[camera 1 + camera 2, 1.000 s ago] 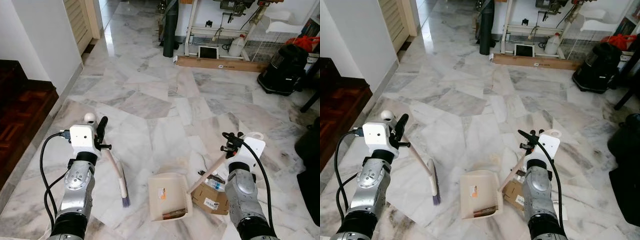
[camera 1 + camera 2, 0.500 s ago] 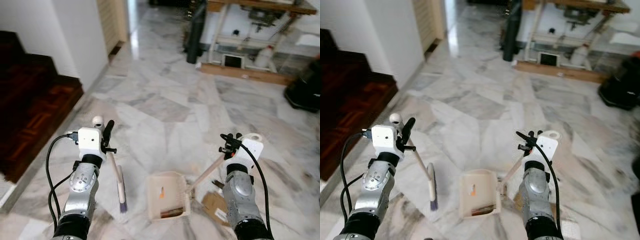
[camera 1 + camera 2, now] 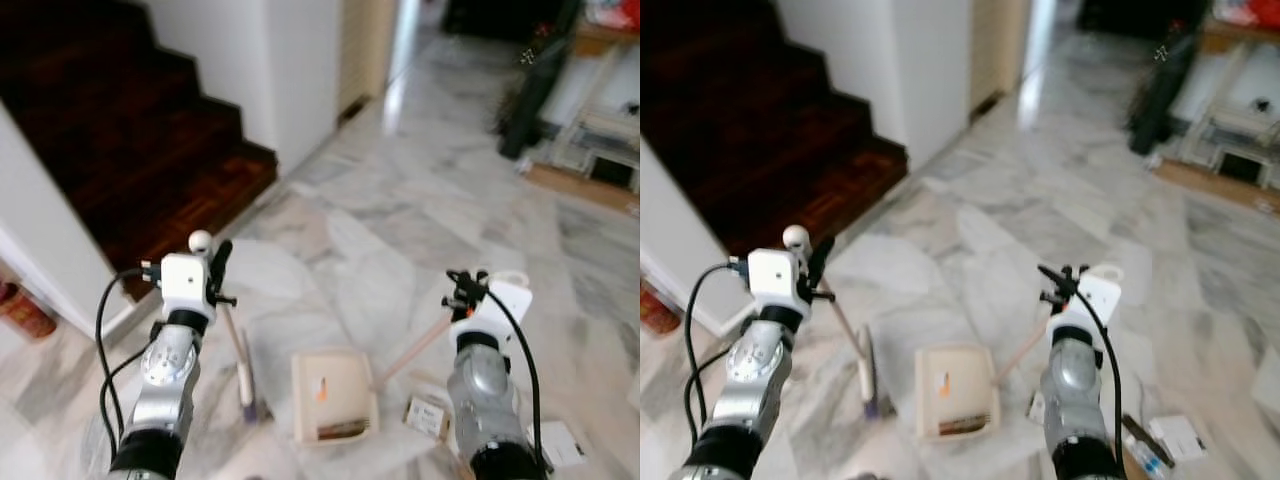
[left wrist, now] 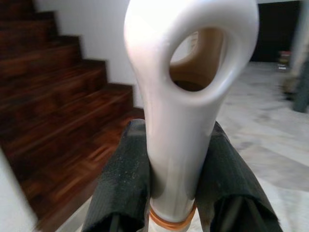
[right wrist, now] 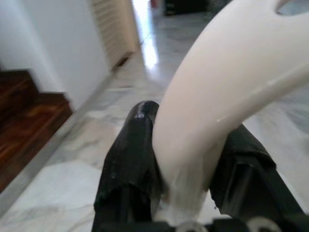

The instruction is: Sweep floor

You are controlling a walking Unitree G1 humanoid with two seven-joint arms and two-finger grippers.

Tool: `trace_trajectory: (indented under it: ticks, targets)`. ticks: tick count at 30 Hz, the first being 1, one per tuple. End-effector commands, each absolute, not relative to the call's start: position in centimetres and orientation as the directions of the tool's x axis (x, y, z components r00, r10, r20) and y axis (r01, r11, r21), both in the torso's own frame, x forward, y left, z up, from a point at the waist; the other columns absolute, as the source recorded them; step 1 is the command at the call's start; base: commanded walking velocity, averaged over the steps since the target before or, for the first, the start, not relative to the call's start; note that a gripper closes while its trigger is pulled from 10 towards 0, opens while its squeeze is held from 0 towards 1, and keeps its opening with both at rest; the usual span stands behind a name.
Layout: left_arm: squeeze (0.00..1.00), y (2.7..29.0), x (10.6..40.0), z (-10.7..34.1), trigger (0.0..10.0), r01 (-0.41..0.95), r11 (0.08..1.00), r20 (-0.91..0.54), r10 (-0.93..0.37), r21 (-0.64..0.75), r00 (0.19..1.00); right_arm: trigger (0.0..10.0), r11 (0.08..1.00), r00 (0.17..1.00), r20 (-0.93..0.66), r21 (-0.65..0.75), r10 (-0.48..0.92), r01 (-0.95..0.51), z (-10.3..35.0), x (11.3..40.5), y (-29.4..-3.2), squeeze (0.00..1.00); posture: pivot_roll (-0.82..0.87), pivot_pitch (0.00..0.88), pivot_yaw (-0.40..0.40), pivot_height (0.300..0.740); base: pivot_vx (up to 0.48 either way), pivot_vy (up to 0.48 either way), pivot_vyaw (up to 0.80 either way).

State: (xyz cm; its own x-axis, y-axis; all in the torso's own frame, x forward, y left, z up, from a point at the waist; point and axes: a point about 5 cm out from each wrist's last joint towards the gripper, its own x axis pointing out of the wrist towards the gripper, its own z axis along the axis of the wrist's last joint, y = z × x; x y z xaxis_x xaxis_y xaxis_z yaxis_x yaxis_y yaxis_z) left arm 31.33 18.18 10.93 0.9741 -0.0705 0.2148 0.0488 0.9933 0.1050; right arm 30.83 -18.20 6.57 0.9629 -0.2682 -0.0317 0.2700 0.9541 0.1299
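My left gripper (image 3: 217,268) is shut on the top of a broom's white handle (image 4: 181,111), which sits between the two black fingers (image 4: 126,179). The pale shaft slants down to the broom's brush (image 3: 245,388) on the marble floor. My right gripper (image 3: 463,289) is shut on the long handle (image 5: 217,101) of a cream dustpan (image 3: 333,392). The pan rests on the floor between my arms, to the right of the brush, with some brown debris (image 3: 341,431) at its near edge.
A dark wooden staircase (image 3: 120,120) and a white wall corner (image 3: 290,60) stand ahead on the left. A small cardboard box (image 3: 427,416) and a white packet (image 3: 560,444) lie on the floor at the right. A red object (image 3: 22,311) sits far left. Furniture blurs at the back right.
The whole view has swung to the left, bringing the staircase into sight. Both arms keep their hold, and broom and dustpan stay in the same place relative to them.
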Motion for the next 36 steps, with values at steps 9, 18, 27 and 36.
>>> trace_trajectory:
  ticks: [9, 18, 27, 36]
  targets:
    - [0.0, 17.8, 31.45, 11.29, 10.0, 0.064, 0.99, 0.237, -0.092, 0.127, 0.967, 10.0, 0.951, 0.962, 0.014, 0.156, -0.272, 0.267, 7.56, 31.34, -18.16, 0.0, 0.03, 0.0, -0.038, 0.74, 0.0, 0.0, 0.8]
    - [0.0, 17.94, 31.67, 11.56, 10.0, 0.055, 0.99, 0.242, -0.085, 0.129, 0.967, 10.0, 0.951, 0.962, 0.016, 0.16, -0.271, 0.265, 7.77, 31.55, -18.1, 0.0, 0.04, 0.0, -0.035, 0.74, 0.0, 0.0, 0.79]
    - [0.0, 18.22, 31.62, 11.75, 10.0, 0.03, 0.99, 0.249, -0.064, 0.14, 0.966, 10.0, 0.949, 0.96, 0.015, 0.158, -0.28, 0.274, 7.86, 31.6, -18.5, 0.0, 0.04, 0.0, -0.045, 0.74, 0.0, 0.0, 0.78]
    - [0.0, 18.1, 31.35, 11.65, 10.0, 0.014, 0.989, 0.251, -0.051, 0.147, 0.967, 10.0, 0.95, 0.964, 0.011, 0.178, -0.264, 0.258, 8.1, 31.89, -18.25, 0.0, 0.05, 0.0, -0.056, 0.74, 0.0, 0.0, 0.42]
